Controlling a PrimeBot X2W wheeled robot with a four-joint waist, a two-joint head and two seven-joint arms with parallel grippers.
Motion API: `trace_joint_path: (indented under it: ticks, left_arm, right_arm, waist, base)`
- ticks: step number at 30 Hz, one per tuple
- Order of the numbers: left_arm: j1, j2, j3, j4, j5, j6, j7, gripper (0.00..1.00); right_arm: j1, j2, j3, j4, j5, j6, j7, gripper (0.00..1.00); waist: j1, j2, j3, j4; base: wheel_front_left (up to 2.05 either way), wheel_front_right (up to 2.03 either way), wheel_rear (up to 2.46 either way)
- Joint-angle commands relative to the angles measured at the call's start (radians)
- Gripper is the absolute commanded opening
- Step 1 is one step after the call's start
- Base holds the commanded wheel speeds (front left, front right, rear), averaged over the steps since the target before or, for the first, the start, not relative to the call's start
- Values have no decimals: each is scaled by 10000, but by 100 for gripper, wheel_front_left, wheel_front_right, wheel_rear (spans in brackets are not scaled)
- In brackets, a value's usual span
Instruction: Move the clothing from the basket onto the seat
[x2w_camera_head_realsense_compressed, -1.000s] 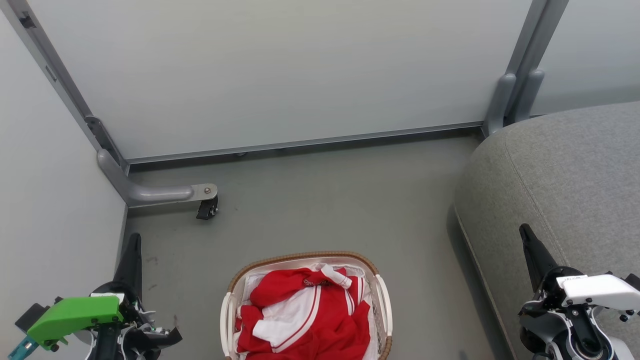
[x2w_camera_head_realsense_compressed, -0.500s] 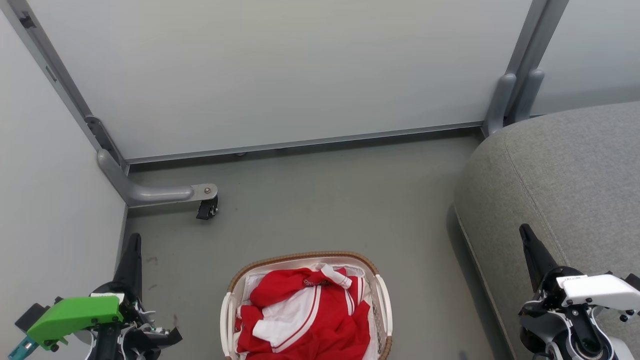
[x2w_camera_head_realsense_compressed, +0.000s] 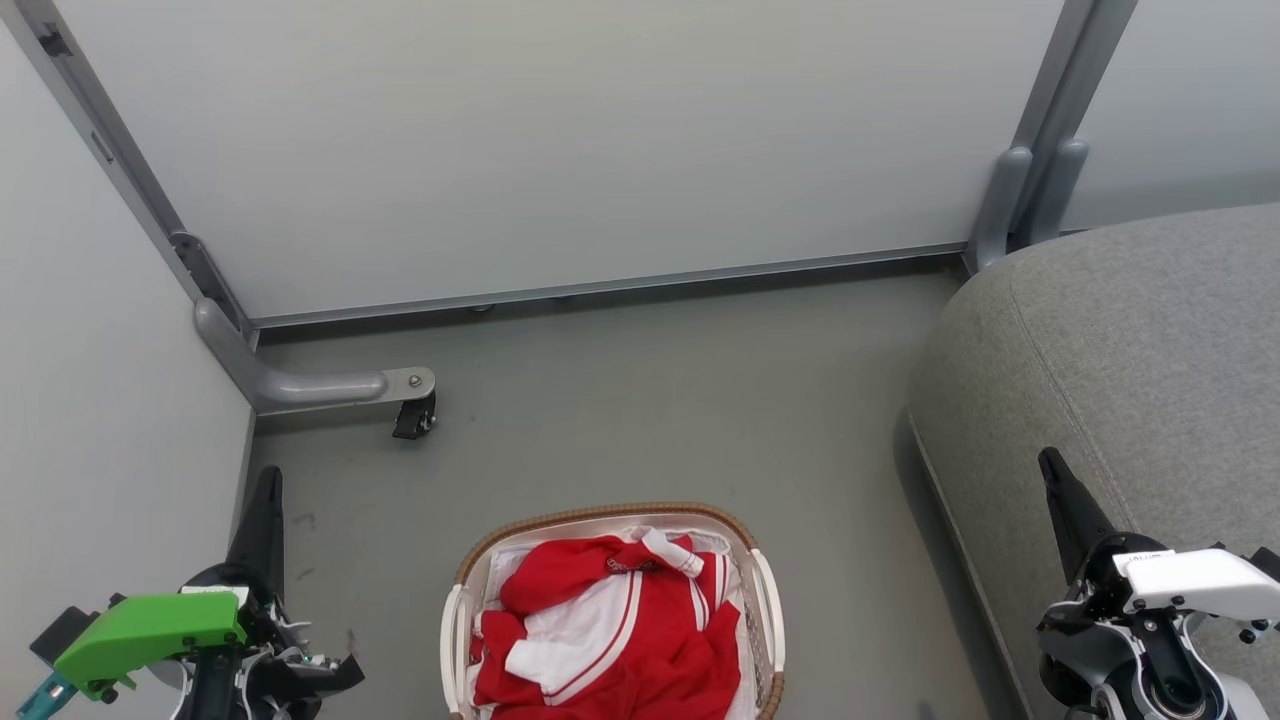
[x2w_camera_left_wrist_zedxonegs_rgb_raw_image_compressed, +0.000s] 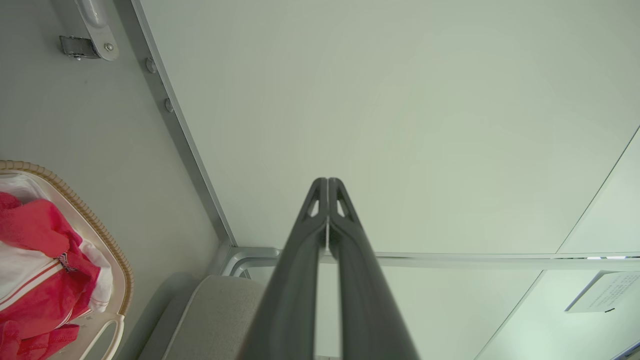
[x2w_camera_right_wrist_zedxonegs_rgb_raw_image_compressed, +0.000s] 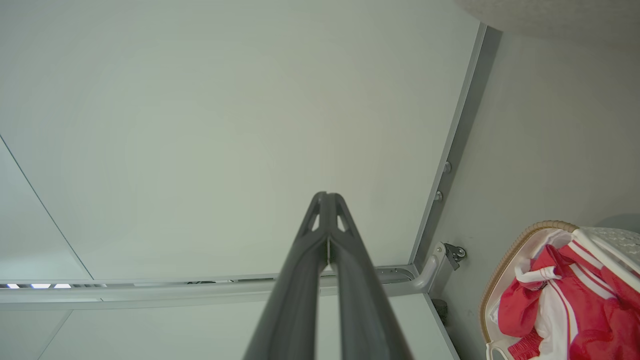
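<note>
Red clothing (x2w_camera_head_realsense_compressed: 610, 630) with white panels and stripe trim lies heaped in the white basket (x2w_camera_head_realsense_compressed: 600, 517) with a brown woven rim, on the floor at the bottom centre of the head view. The grey seat (x2w_camera_head_realsense_compressed: 1130, 340) rises at the right. My left gripper (x2w_camera_head_realsense_compressed: 268, 480) stands shut at the lower left, well left of the basket, holding nothing. Shut and empty too, my right gripper (x2w_camera_head_realsense_compressed: 1050, 463) hovers over the seat's near edge. Both wrist views show fingertips pressed together, left gripper (x2w_camera_left_wrist_zedxonegs_rgb_raw_image_compressed: 327, 181) and right gripper (x2w_camera_right_wrist_zedxonegs_rgb_raw_image_compressed: 326, 195), with the clothing (x2w_camera_left_wrist_zedxonegs_rgb_raw_image_compressed: 30, 260) (x2w_camera_right_wrist_zedxonegs_rgb_raw_image_compressed: 560, 310) at the side.
Pale partition panels (x2w_camera_head_realsense_compressed: 560, 150) close off the back and left. A grey metal foot with a black caster (x2w_camera_head_realsense_compressed: 412, 415) juts onto the floor behind and left of the basket. Grey floor (x2w_camera_head_realsense_compressed: 680, 400) stretches between basket, panels and seat.
</note>
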Motion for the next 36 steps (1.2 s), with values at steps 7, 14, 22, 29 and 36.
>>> trace_joint_path:
  ticks: [7, 14, 22, 29, 36]
  left_arm:
    - [-104, 49, 7, -14, -31, -65, 21, 0]
    - [-104, 49, 7, -14, -31, -65, 21, 0]
    - [275, -66, -88, 372, 15, 21, -52, 100]
    - [370, -56, -450, 243, 193, 15, -403, 100]
    - [444, -46, -716, 85, 773, 9, -738, 100]
  right_arm:
    - [-74, -57, -13, -33, 36, -7, 5, 0]
    - [-75, -57, -13, -33, 36, -7, 5, 0]
    - [273, 127, 64, 376, -26, -4, -43, 100]
    - [340, 109, 260, 397, -364, -4, -396, 100]
    - [367, 91, 229, 339, -1212, -4, -733, 100]
  waist:
    - [0, -1, 0, 0]
    - [0, -1, 0, 0]
    - [0, -1, 1, -1]
    - [0, -1, 11, 0]
    - [0, -1, 25, -1]
  base:
    - [0, 0, 0]
    - [0, 0, 0]
    - [0, 0, 0]
    - [0, 0, 0]
    - [0, 0, 0]
